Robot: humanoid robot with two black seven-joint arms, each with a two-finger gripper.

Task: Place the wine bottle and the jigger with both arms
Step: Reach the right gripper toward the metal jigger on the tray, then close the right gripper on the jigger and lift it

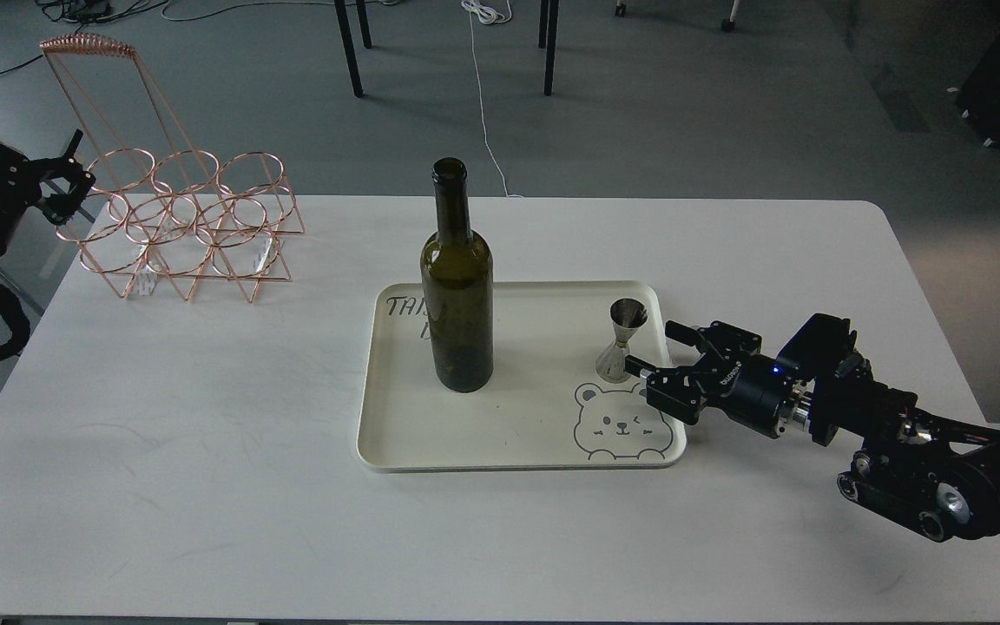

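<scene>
Over tray's right edge: right gripper [649, 349], fingers spread wide, holding nothing, tips just beside jigger [624, 340]. Jigger upright on cream tray [396, 451], near bear drawing [620, 423]. Wine bottle [457, 286] upright on tray's left half, well apart from jigger. Far left, off table [205, 486]: left gripper [66, 184] near copper wire rack [179, 227]; fingers spread wide.

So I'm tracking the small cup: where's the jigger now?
Head view: the jigger stands upright on the tray's right side, just left of the right gripper.
</scene>
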